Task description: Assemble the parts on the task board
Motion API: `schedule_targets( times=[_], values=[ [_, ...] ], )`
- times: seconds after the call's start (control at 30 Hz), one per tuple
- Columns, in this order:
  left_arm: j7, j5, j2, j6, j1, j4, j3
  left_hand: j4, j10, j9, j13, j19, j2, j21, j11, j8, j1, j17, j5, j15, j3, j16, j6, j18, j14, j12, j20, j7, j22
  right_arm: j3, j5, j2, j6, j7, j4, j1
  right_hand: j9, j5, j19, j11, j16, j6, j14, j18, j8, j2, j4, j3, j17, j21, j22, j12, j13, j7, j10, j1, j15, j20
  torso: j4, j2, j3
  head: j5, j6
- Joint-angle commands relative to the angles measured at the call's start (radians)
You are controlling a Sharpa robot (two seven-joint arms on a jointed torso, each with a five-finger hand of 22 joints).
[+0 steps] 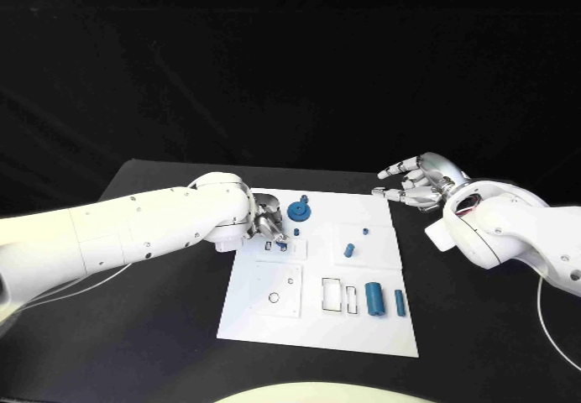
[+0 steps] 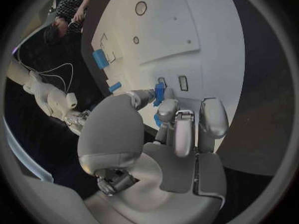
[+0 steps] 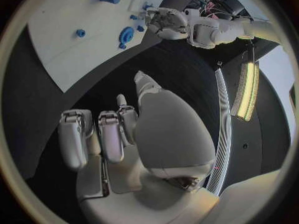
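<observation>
The white task board (image 1: 317,323) lies in the middle of the black table. My left hand (image 1: 269,220) is over its far left part and pinches a small blue part (image 2: 159,92) between thumb and a finger, just above two small rectangular slots (image 2: 183,82). A blue round wheel-like part (image 1: 299,210) stands right beside that hand, and a short blue peg (image 1: 348,249) sits further right. Two longer blue parts (image 1: 374,298) lie near the board's right edge. My right hand (image 1: 418,183) hovers off the board at the far right, fingers loosely bent and holding nothing.
The board has raised white plates with a round hole (image 1: 274,297) and narrow rectangular slots (image 1: 331,292). A thin white cable (image 1: 559,336) lies on the table to the right. Bare black table surrounds the board on both sides.
</observation>
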Motion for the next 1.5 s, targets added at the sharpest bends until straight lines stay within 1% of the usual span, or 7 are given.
schedule_targets(
  times=[0.03,0.33,0.53,1.2,1.33,1.4,1.5],
  values=[
    [-0.004,-0.020,0.003,0.017,-0.002,0.000,-0.001,-0.199,0.008,0.078,0.003,0.007,0.001,0.007,-0.002,-0.003,-0.012,0.256,0.004,-0.005,0.205,0.007,0.027,-0.010,0.103,0.007,0.001,-0.017,0.003,0.000,-0.008,0.001,0.015,0.007,0.000,-0.001,-0.001,0.004,0.058,-0.003,-0.005,0.006,0.085,0.015,0.004,0.005,0.000,0.007,0.186,-0.006,0.212,-0.006,0.084,0.001,-0.007,-0.005,0.000,0.003,-0.0001,0.001,-0.0008,-0.001,0.000],
    [-0.005,-0.028,0.002,0.029,-0.005,0.003,-0.004,-0.203,0.013,0.079,0.007,0.007,-0.001,0.007,-0.003,-0.003,-0.018,0.258,0.008,-0.006,0.209,0.007,0.031,-0.010,0.104,0.009,0.000,-0.018,0.003,0.000,-0.009,0.000,0.017,0.006,0.000,-0.001,-0.001,0.004,0.058,-0.003,-0.005,0.006,0.085,0.015,0.004,0.005,0.000,0.007,0.186,-0.006,0.212,-0.006,0.084,0.001,-0.007,-0.005,0.000,0.003,0.0011,0.000,-0.0006,0.000,-0.004],
    [-0.005,-0.031,0.000,0.039,-0.006,0.008,-0.004,-0.205,0.015,0.080,0.008,0.009,-0.002,0.008,-0.004,-0.003,-0.020,0.259,0.011,-0.007,0.211,0.008,0.032,-0.010,0.104,0.010,0.000,-0.019,0.004,0.000,-0.009,0.001,0.017,0.006,0.000,-0.001,-0.001,0.004,0.058,-0.003,-0.005,0.006,0.085,0.015,0.004,0.005,0.000,0.007,0.186,-0.006,0.212,-0.006,0.084,0.001,-0.007,-0.005,0.000,0.003,0.0005,0.000,-0.0005,0.001,-0.005],
    [-0.006,-0.026,0.000,0.065,-0.007,0.010,-0.006,-0.209,0.021,0.082,0.012,0.010,-0.006,0.008,-0.006,-0.003,-0.028,0.260,0.017,-0.008,0.216,0.008,0.037,-0.011,0.105,0.012,-0.001,-0.020,0.006,0.000,-0.009,0.002,0.020,0.005,-0.001,-0.002,-0.003,0.009,0.058,-0.003,-0.006,0.006,0.085,0.015,0.005,0.003,0.000,0.009,0.185,-0.007,0.211,-0.008,0.083,0.001,-0.008,-0.009,0.000,0.003,0.0008,0.000,-0.0006,0.001,-0.006],
    [-0.007,-0.019,0.002,0.071,-0.007,0.005,-0.006,-0.216,0.029,0.084,0.018,0.013,-0.009,0.010,-0.008,-0.005,-0.045,0.260,0.039,-0.011,0.223,0.008,0.044,-0.011,0.105,0.014,-0.004,-0.023,0.009,0.000,-0.009,0.001,0.020,0.005,0.000,-0.002,-0.003,0.009,0.058,-0.003,-0.006,0.006,0.085,0.015,0.005,0.003,0.000,0.009,0.185,-0.007,0.211,-0.008,0.083,0.001,-0.008,-0.009,0.000,0.003,0.0007,0.000,-0.0001,0.001,-0.008],
    [-0.007,-0.016,0.004,0.072,-0.007,0.001,-0.006,-0.222,0.035,0.087,0.022,0.015,-0.010,0.010,-0.011,-0.005,-0.062,0.261,0.068,-0.013,0.226,0.009,0.050,-0.012,0.105,0.015,-0.006,-0.026,0.011,0.000,-0.009,0.001,0.019,0.005,0.000,-0.002,-0.003,0.009,0.058,-0.003,-0.006,0.006,0.085,0.015,0.005,0.003,0.000,0.009,0.185,-0.007,0.211,-0.008,0.083,0.001,-0.008,-0.009,0.000,0.003,0.0005,0.001,-0.0002,0.001,-0.008],
    [-0.007,-0.011,0.010,0.071,-0.007,-0.004,-0.006,-0.217,0.041,0.090,0.027,0.018,-0.004,0.011,-0.014,-0.002,-0.080,0.263,0.076,-0.015,0.223,0.009,0.060,-0.013,0.106,0.017,-0.007,-0.030,0.015,0.000,-0.009,0.001,0.019,0.005,0.001,-0.002,-0.003,0.010,0.057,-0.003,-0.006,0.007,0.085,0.016,0.005,0.002,0.000,0.010,0.183,-0.008,0.210,-0.008,0.082,0.001,-0.009,-0.010,0.000,0.002,-0.0006,0.001,-0.0005,0.002,-0.008]
  ],
)
